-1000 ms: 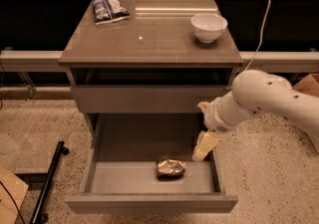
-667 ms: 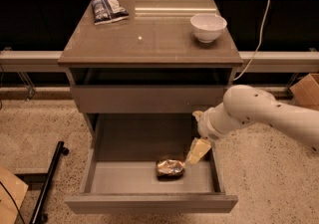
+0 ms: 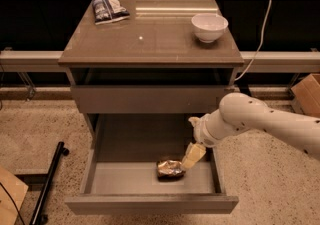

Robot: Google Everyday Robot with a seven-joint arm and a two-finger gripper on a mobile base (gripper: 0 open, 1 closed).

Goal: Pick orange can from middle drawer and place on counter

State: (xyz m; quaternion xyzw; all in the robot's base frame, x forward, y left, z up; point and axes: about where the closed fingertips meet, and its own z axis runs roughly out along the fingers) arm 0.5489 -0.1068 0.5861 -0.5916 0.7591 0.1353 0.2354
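Standing as it did a second ago, the bench [image 3: 150,44] carries the white bowl [image 3: 209,26] and the snack bag [image 3: 109,8] in the same places, with bare top between them for the can; below it the middle drawer [image 3: 150,204] is pulled fully out and has not shifted, its pale floor open to view; what has changed is the white arm [image 3: 270,119], which has swung left and lower from the drawer's right side; with it the end effector [image 3: 192,155] has dropped inside the drawer, and its cream tip now sits against or just beside the right end of the orange can [image 3: 170,168]; whether the end effector is apart or together, I cannot tell; I judge this to be the last of the approach, with no grip yet and the lift to the bench still ahead; the can itself has not moved; it lies on its side on the drawer floor, right of centre and near the front, small, crushed and dented, a shiny bronze-gold with dark creases
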